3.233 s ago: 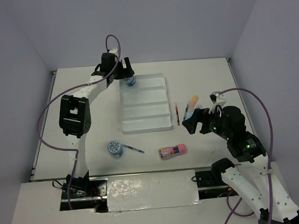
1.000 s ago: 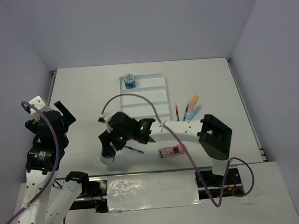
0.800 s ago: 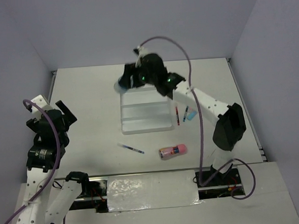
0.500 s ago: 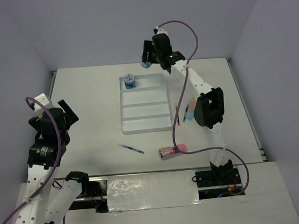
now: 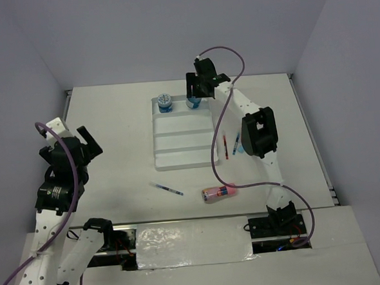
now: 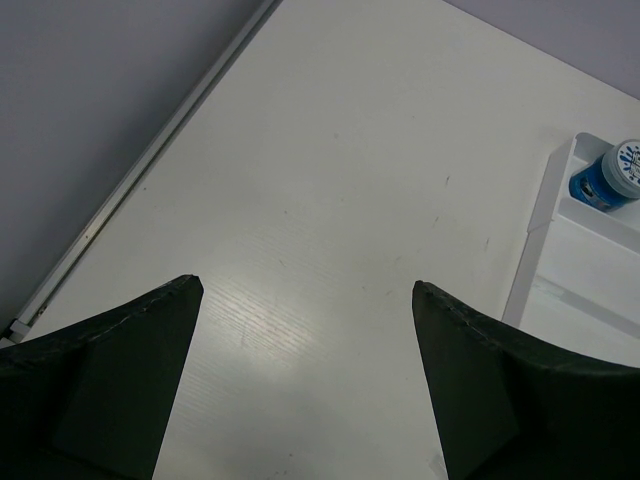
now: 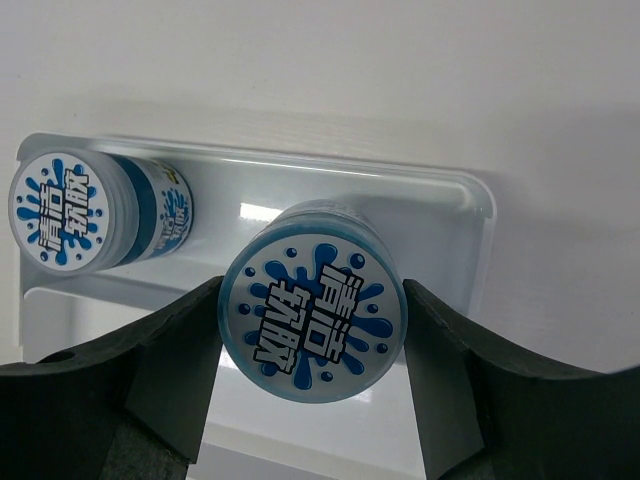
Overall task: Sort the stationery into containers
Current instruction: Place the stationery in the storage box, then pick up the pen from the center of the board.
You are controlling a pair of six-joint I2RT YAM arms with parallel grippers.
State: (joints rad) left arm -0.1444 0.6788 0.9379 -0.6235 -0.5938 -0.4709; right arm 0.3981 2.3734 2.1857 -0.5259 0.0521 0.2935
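Tray (image 5: 184, 157) sits mid-table. Far left, the left gripper (image 6: 305, 290) hangs over the bare table (image 5: 114, 115), jaws wide apart and holding nothing. In the tray's far compartment the first tub (image 7: 70, 212) stands at the left end. Just right of it, the right gripper (image 7: 312, 290) is clamped on the second tub (image 7: 313, 318), over that same compartment. Before the tray lie a blue pen (image 5: 167, 189) and a pink tube (image 5: 219, 192), with a red pen (image 5: 225, 147) off to its right.

Two blue tubs (image 7: 68, 210) (image 7: 312, 315), one white tray (image 5: 184, 157), three pens (image 5: 167, 189) (image 5: 225, 147) (image 5: 235, 141), one pink-red tube (image 5: 219, 192), one light-blue marker (image 5: 241, 149).
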